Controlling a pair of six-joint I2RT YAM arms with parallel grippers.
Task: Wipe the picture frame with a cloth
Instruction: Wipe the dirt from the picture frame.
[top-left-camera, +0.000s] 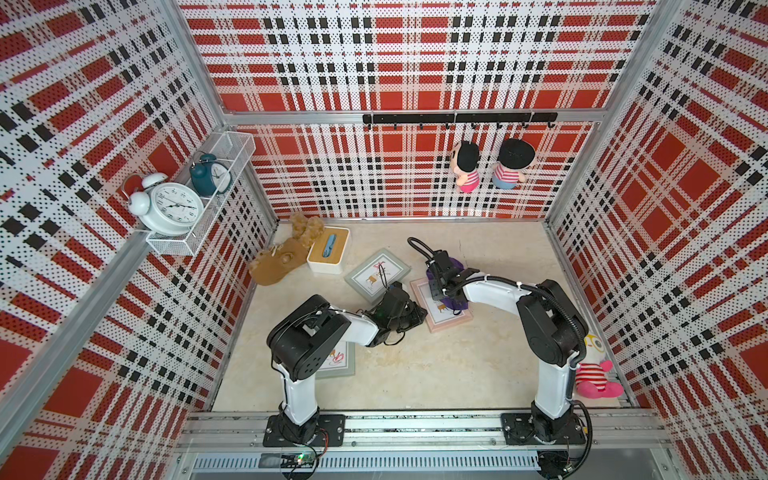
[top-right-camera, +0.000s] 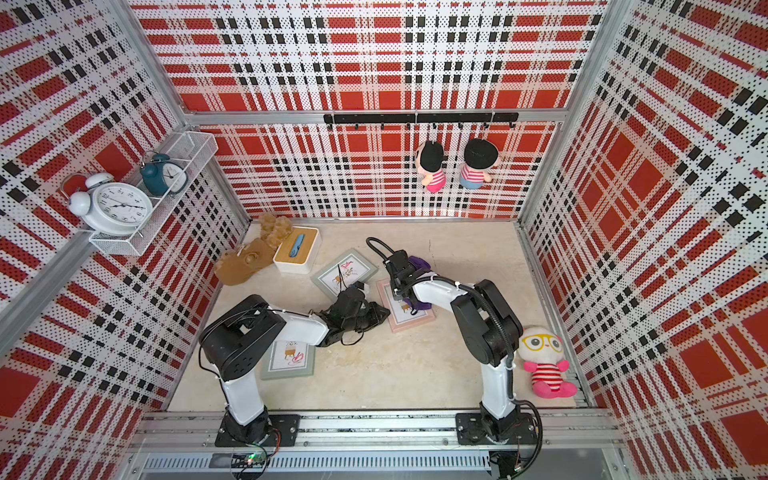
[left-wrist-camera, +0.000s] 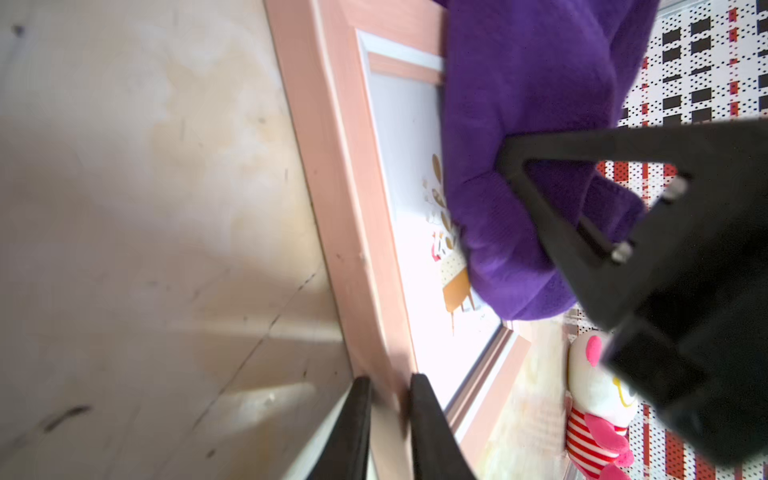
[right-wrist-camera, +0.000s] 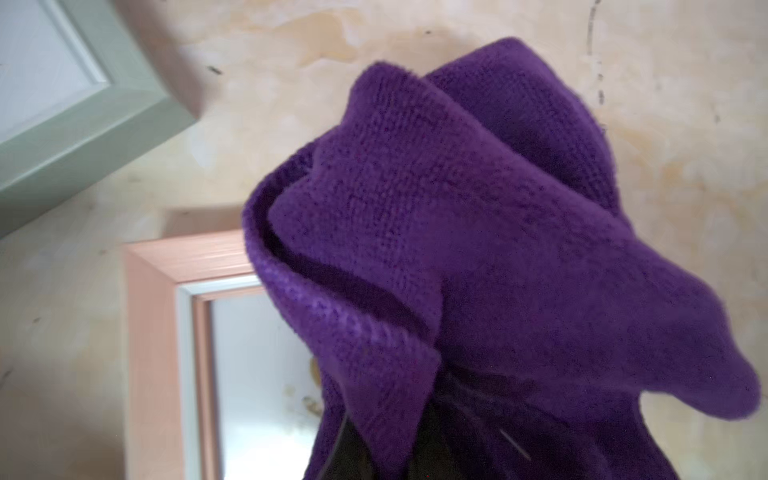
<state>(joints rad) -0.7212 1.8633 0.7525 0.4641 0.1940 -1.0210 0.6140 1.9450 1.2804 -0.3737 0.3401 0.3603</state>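
Left wrist view only: noted left fingers (left-wrist-camera: 428, 419) pinching rim of pink picture frame (left-wrist-camera: 332, 166). Both wrist views: right fingers (left-wrist-camera: 552, 226) clamped shut on purple cloth (right-wrist-camera: 478, 249), bunched on frame's glass. Top views only: grey-green frame (top-left-camera: 370, 270) just beside on bench (top-left-camera: 415, 374); beyond, white box (top-left-camera: 324, 268) holding blue item (top-left-camera: 329, 245); on wall, wire basket (top-left-camera: 170, 248) holding two clocks (top-left-camera: 172, 208).
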